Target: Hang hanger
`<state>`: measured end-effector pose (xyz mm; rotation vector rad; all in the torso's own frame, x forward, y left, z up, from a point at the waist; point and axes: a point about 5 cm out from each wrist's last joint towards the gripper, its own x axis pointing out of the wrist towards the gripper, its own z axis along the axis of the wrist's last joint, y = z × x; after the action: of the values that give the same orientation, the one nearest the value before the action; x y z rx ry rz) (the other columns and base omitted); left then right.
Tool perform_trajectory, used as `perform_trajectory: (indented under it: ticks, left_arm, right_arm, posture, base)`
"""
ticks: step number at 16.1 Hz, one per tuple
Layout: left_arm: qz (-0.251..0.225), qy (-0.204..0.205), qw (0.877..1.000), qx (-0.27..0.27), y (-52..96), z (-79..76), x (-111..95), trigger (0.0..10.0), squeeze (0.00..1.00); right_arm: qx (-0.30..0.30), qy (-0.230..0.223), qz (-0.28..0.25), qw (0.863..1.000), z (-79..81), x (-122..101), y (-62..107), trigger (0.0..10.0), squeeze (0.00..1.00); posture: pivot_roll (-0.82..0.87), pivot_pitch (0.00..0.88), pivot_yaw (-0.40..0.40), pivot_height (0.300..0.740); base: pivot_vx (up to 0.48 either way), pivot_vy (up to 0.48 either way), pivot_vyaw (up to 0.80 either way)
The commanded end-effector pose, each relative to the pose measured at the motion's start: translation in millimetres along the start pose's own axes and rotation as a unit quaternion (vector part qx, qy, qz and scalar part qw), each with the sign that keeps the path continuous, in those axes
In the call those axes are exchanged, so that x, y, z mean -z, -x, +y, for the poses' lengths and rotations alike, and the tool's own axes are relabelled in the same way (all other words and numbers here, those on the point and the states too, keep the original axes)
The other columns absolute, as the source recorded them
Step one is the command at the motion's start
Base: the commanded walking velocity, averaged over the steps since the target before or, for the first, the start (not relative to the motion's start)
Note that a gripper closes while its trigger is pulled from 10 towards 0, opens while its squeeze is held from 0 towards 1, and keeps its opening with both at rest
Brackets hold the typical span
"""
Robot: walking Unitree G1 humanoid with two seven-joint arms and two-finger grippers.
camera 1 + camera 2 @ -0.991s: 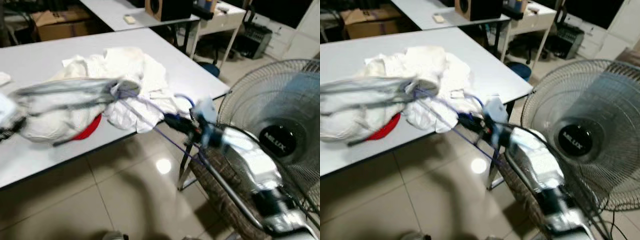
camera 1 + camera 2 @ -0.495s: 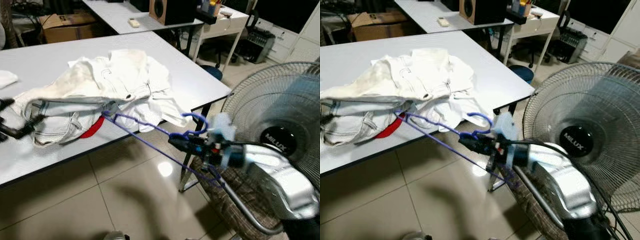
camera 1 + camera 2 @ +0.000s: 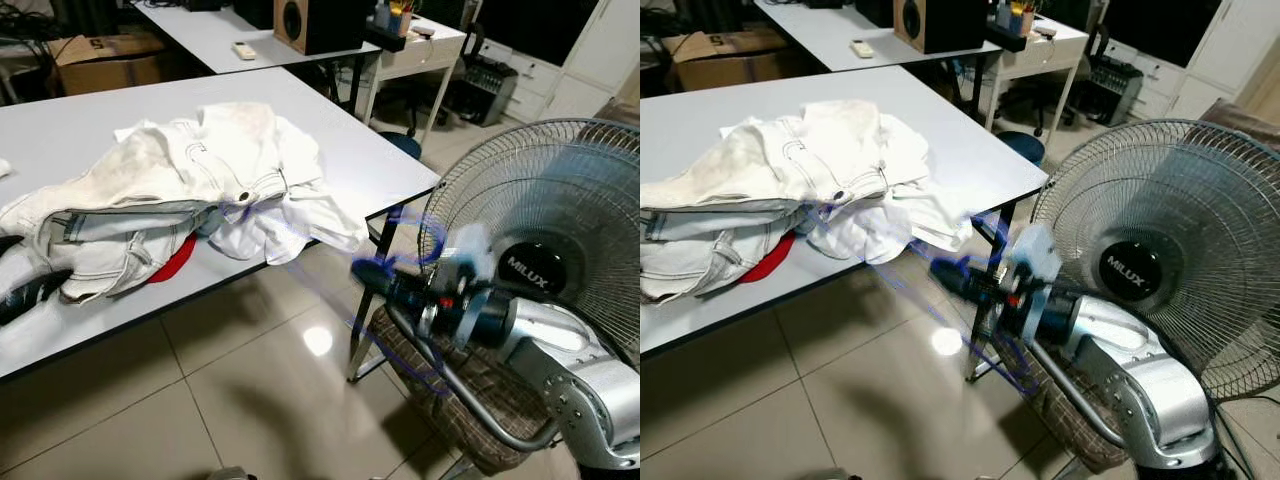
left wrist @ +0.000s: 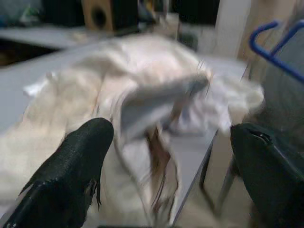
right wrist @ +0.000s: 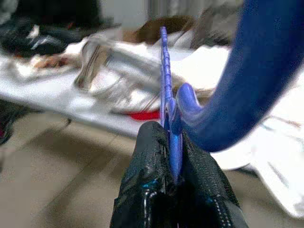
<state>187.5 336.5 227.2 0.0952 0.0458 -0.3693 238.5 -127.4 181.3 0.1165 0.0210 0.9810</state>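
My right gripper (image 3: 372, 272) hangs just off the table's near corner, in front of the fan, shut on a blue plastic hanger (image 5: 247, 80). In the right wrist view the black fingers (image 5: 152, 161) pinch the hanger at the base of its hook. In the eye views the hanger is a faint blue smear (image 3: 940, 320) running from the gripper toward the clothes. My left gripper (image 3: 15, 268) is at the far left of the table, open, beside a pile of white garments and pale jeans (image 3: 200, 170). Its two fingers (image 4: 71, 166) stand wide apart with the clothes beyond them.
The white table (image 3: 350, 140) carries the pile, with a red item (image 3: 175, 262) under it. A large standing fan (image 3: 540, 240) is close on the right. A chair with a woven seat (image 3: 470, 400) stands under my right arm. Tiled floor (image 3: 240, 380) lies below. More tables, a speaker and boxes stand behind.
My right gripper has moved right and away from the pile with the hanger, which is now motion-blurred. The camera has shifted slightly. The left gripper stays by the jeans.
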Motion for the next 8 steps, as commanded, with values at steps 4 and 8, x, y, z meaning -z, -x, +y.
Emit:
perform_trajectory:
  ticks: [4, 8]
  left_arm:
    - [-0.118, 0.033, 0.989, -0.086, -56.9, -59.6, -2.9, 10.0, 1.0]
    - [-0.083, 0.032, 0.991, -0.098, -88.7, -106.3, 16.1, 10.0, 1.0]
  right_arm:
    - [0.161, 0.012, -0.054, 0.985, -18.6, -17.8, -0.4, 10.0, 0.0]
    - [0.244, 0.046, -0.011, 0.969, -27.5, 0.8, 2.3, 10.0, 0.0]
  posture:
    - [-0.02, 0.0, -0.062, 0.74]
    - [-0.04, 0.0, -0.049, 0.74]
  base:
    - [0.0, 0.0, 0.0]
    - [0.0, -0.36, 0.2]
